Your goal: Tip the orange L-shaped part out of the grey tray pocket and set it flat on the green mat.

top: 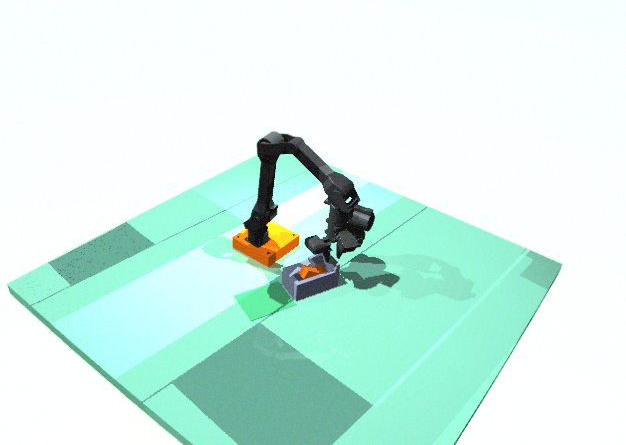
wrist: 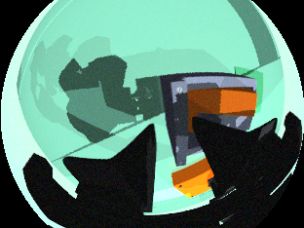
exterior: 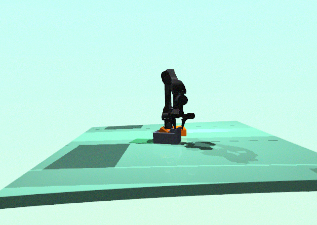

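Orange L-shaped part point(top: 306, 271) point(exterior: 163, 129) point(wrist: 239, 101) is in the grey tray point(top: 316, 287) point(exterior: 166, 138) point(wrist: 171, 122), tilted, with the end nearer the mat up above the rim in the exterior view. Other end is lower, partly hidden by the gripper. Gripper point(top: 333, 258) point(exterior: 176, 128) point(wrist: 173, 125) is low at the tray, pointing down, jaws partway apart, nothing pinched between them. One finger overlaps the tray in the wrist view (contact with the part: can't tell, fingertip area too dark), the other is out past the tray's side wall. Green mat point(top: 252, 306) point(exterior: 138, 141) point(wrist: 259, 93) lies flat beside the tray, part not on it. Black arm point(top: 267, 177) point(exterior: 167, 94) stands on the orange base plate point(top: 273, 258) point(exterior: 184, 132) point(wrist: 187, 182), near the tray but apart from it.
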Controlling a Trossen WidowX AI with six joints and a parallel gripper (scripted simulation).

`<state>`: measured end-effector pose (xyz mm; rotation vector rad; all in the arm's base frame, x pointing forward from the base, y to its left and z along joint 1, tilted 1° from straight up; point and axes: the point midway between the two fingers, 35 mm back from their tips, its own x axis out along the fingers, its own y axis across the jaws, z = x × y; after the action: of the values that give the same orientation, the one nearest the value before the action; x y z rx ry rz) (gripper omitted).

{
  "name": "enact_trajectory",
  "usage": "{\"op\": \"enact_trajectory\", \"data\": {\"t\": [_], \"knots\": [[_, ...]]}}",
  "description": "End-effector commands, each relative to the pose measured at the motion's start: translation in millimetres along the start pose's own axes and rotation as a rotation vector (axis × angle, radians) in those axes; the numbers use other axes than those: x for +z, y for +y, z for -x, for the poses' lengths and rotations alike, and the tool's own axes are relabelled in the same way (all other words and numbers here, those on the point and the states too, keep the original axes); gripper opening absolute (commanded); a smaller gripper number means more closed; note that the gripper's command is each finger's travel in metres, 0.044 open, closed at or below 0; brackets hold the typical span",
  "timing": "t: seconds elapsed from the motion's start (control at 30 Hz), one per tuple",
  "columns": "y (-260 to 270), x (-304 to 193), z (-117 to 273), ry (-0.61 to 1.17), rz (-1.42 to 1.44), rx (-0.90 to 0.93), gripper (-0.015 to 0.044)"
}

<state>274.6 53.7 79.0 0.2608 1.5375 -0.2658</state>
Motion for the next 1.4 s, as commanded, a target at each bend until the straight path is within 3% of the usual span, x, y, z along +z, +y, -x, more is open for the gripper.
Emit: {"op": "enact_trajectory", "data": {"t": [0.0, 0.1, 1.37], "knots": [[-4.7, 1.2, 43.5, -0.015, 0.001, 0.006, 0.018], [-9.4, -2.1, 67.0, -0.015, 0.001, 0.006, 0.018], [-6.8, 0.5, 67.0, -0.035, -0.006, 0.02, 0.018]]}}
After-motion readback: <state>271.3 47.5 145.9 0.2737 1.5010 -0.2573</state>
